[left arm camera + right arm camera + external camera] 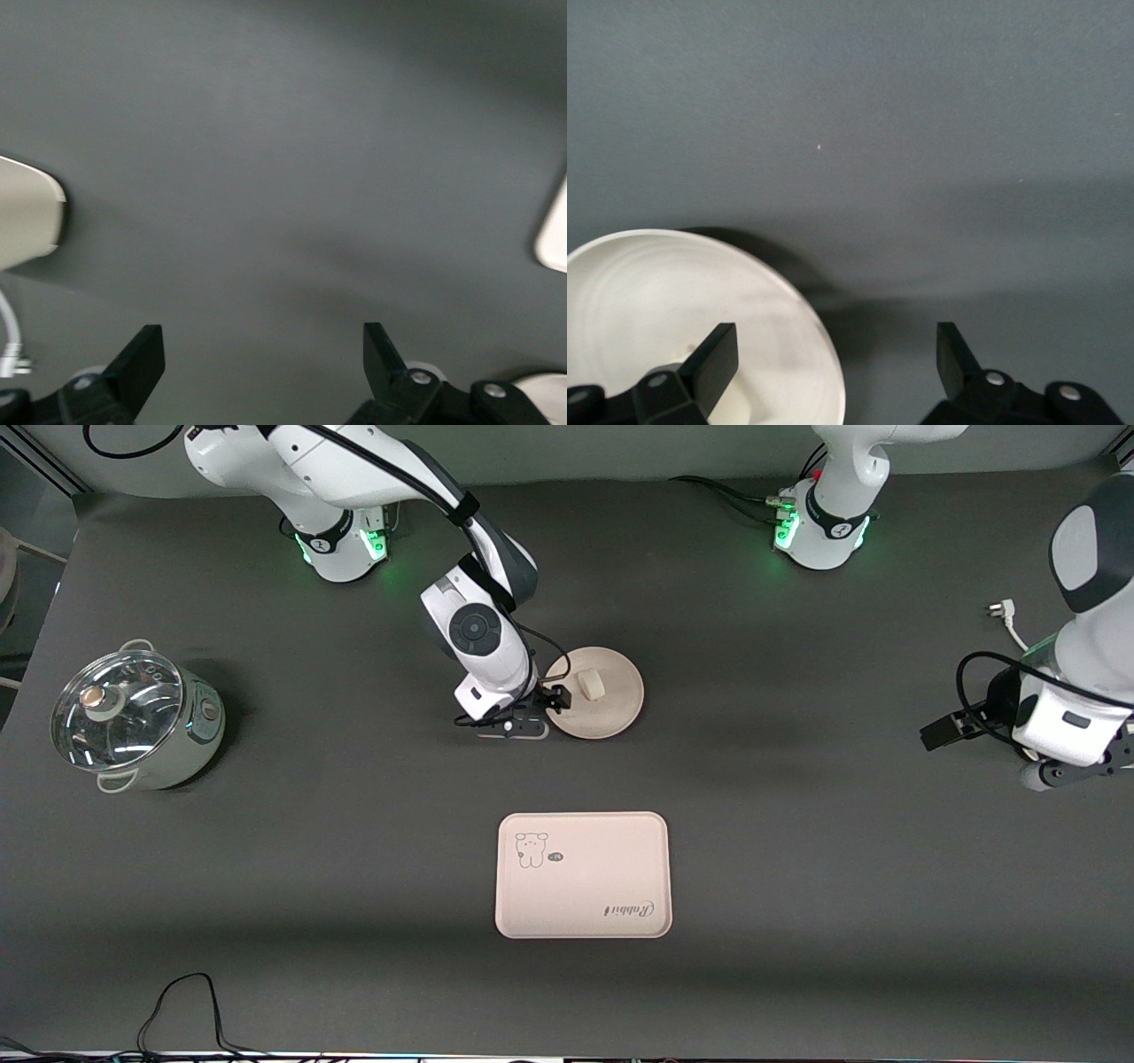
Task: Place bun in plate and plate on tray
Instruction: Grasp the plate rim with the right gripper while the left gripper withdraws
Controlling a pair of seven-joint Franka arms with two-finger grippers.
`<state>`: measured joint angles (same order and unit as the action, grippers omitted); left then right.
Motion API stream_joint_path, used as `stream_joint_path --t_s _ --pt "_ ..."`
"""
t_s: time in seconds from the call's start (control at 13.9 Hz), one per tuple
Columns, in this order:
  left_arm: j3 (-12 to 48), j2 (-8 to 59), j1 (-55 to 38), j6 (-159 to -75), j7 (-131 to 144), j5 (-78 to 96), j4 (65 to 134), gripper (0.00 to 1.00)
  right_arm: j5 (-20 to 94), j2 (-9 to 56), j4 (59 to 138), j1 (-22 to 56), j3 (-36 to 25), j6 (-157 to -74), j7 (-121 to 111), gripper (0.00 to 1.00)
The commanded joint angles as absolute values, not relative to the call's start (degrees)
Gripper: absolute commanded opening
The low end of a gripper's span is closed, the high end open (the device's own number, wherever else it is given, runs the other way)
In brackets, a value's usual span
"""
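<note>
The round cream plate (616, 700) lies on the table, farther from the front camera than the tray (582, 874). The small pale bun (591, 684) rests in the plate. My right gripper (538, 713) is low at the plate's rim on the side toward the right arm's end of the table. In the right wrist view this gripper (837, 341) is open, one finger over the plate (673, 292) and the other over bare table, with the rim between them. My left gripper (1076, 771) waits at the left arm's end of the table, open over bare cloth (264, 341).
A small pot with a glass lid (133, 717) stands at the right arm's end of the table. A white plug and cable (998, 610) lie near the left arm. Black cables trail along the table edge nearest the front camera (182, 1001).
</note>
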<state>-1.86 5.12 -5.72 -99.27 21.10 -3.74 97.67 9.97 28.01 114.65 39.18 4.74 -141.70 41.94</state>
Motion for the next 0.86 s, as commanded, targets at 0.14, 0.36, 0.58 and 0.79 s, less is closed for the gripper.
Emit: stream_joint_path --t_s 0.14,0.36,0.58,0.79 --pt "3.87 1.93 -0.35 -99.14 20.13 -6.06 100.46 1.00 9.23 30.67 114.35 41.30 4.31 -144.05 40.96 0.89" --pt "2.64 1.67 -0.61 -99.14 19.08 -5.45 100.20 1.00 9.32 30.76 114.43 42.36 4.39 -143.88 41.13 0.73" --pt "-1.64 1.93 -5.24 -99.23 17.23 -5.27 100.11 1.00 9.32 31.99 114.43 42.54 4.39 -143.96 41.13 0.39" --pt "-5.27 2.20 -8.88 -99.23 17.23 -5.27 100.11 1.00 9.32 32.43 114.35 42.72 4.39 -143.79 41.04 0.00"
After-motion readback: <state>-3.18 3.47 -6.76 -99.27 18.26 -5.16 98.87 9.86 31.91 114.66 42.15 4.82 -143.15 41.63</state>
